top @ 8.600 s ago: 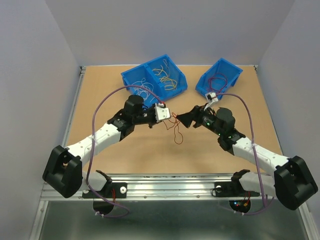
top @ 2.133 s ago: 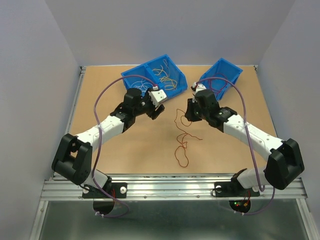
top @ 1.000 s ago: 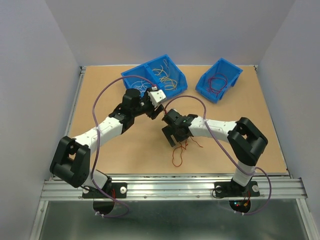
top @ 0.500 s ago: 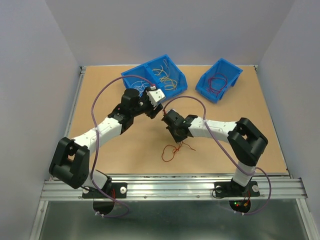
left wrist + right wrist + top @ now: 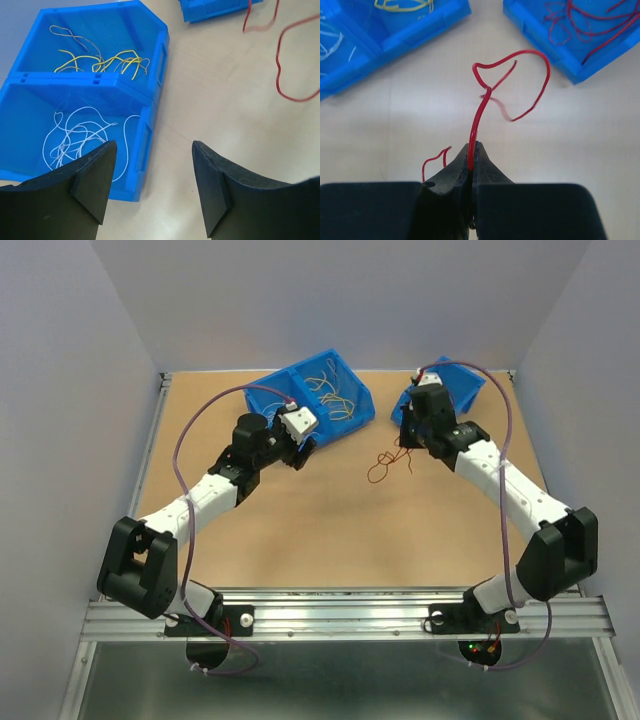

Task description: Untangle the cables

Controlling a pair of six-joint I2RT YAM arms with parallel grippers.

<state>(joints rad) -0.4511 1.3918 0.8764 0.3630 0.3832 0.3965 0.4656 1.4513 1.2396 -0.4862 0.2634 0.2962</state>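
My right gripper (image 5: 473, 150) is shut on one red cable (image 5: 481, 102), which curls up out of the jaws; in the top view this gripper (image 5: 404, 438) hangs just in front of the small blue bin (image 5: 462, 383), and the red cable (image 5: 384, 466) dangles from it over the table. More red cables (image 5: 580, 22) lie in that small bin. My left gripper (image 5: 153, 145) is open with nothing between its fingers, hovering at the front corner of the double blue bin (image 5: 150, 102). That bin holds yellow cables (image 5: 107, 60) in one compartment and white cables (image 5: 75, 140) in the other.
The double bin (image 5: 352, 418) sits at the back middle of the wooden table (image 5: 300, 530). The small bin's front wall (image 5: 547, 47) lies close ahead of the right gripper. Thick purple cables arc over both arms. Grey walls enclose the table.
The right gripper shut on the red cable near the table's middle, then carried it back and right to the small bin. The left gripper drew slightly back towards the double bin, and opened.
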